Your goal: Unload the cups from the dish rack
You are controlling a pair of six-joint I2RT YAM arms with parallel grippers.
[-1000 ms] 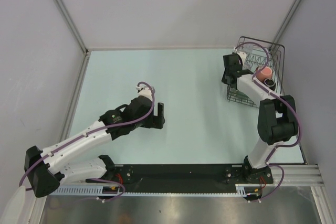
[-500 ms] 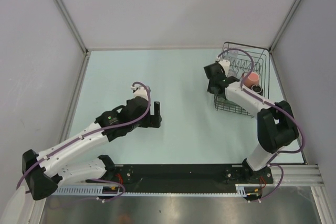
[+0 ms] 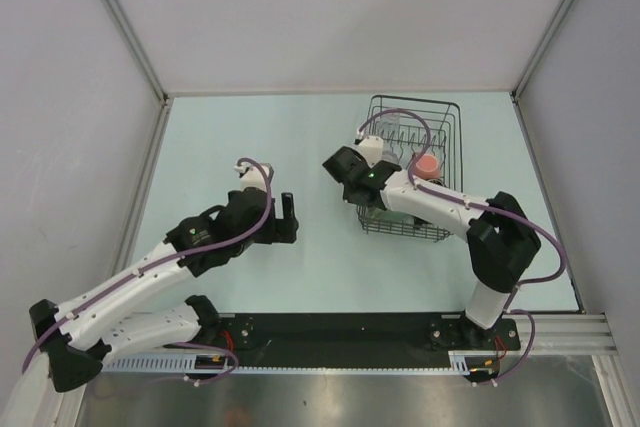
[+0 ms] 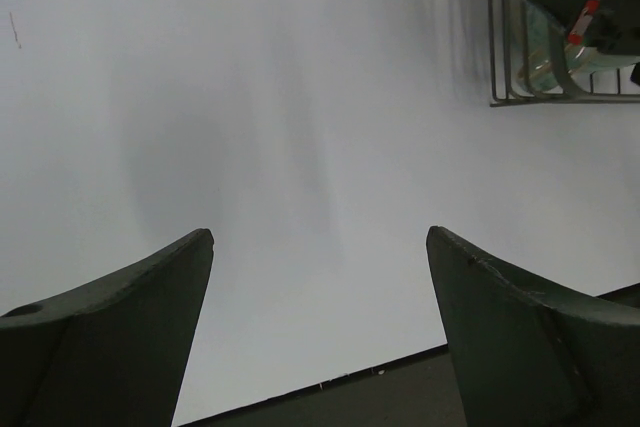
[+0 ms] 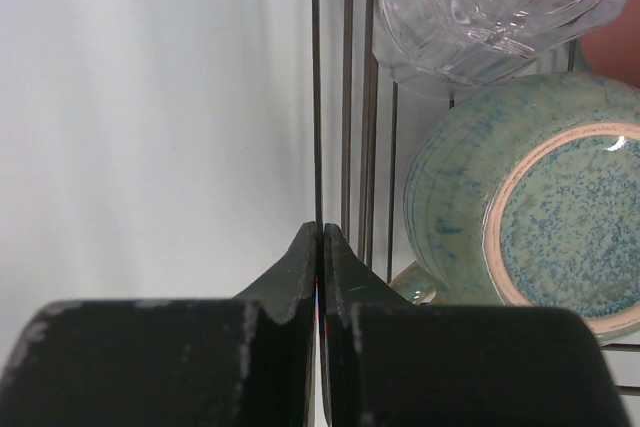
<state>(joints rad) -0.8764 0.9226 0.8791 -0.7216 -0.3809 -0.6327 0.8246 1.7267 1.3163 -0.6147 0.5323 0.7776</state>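
The black wire dish rack (image 3: 415, 99) sits on the table right of centre. My right gripper (image 3: 362, 190) is shut on a wire (image 5: 316, 97) of the rack's left wall, with its jaws (image 5: 320, 232) pinched flat together on it. Inside the rack lie a salmon-pink cup (image 3: 427, 164), a sage-green mug (image 5: 520, 217) seen bottom-on, and a clear glass tumbler (image 5: 480, 7). My left gripper (image 3: 288, 217) is open and empty over bare table left of the rack, fingers (image 4: 130, 297) wide apart. The rack's corner (image 4: 560, 97) shows at the top right of the left wrist view.
Grey walls enclose the table on the left, back and right. The black base rail (image 3: 340, 332) runs along the near edge. The pale table surface (image 3: 250, 137) stretches left of the rack.
The right gripper has dragged the dish rack from the far right corner leftward and nearer. The left arm has drawn back slightly toward the left.
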